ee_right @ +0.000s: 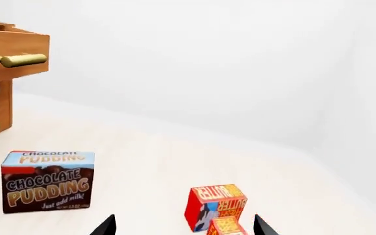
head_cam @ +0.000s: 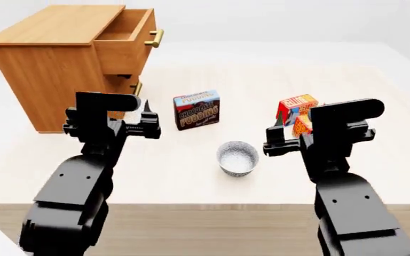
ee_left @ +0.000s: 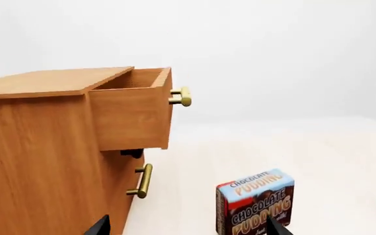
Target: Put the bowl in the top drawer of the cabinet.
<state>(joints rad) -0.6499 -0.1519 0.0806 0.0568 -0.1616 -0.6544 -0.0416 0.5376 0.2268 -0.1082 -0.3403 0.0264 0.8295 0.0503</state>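
Head view first: the bowl (head_cam: 238, 158) sits upright on the table (head_cam: 376, 96), between my two arms and nearer my right gripper (head_cam: 277, 140), untouched. The cabinet (head_cam: 45, 69) stands at the far left with the top drawer (head_cam: 123, 41) already pulled out, so I judge the drawer step done and the grasp still ahead. My left gripper (head_cam: 147, 124) hangs near the pudding box (head_cam: 196, 109); I cannot tell from here how wide either claw stands.

Left wrist view: two dark fingertips (ee_left: 98, 226) stand well apart, nothing between them. The drawer's open mouth faces up, with clear air above it.

Right wrist view: my fingertips (ee_right: 105, 226) are spread wide and empty, the red butter box (ee_right: 215, 205) just ahead. Next I should drop onto the bowl's rim, then carry it past the pudding box, clearing the drawer's front edge.
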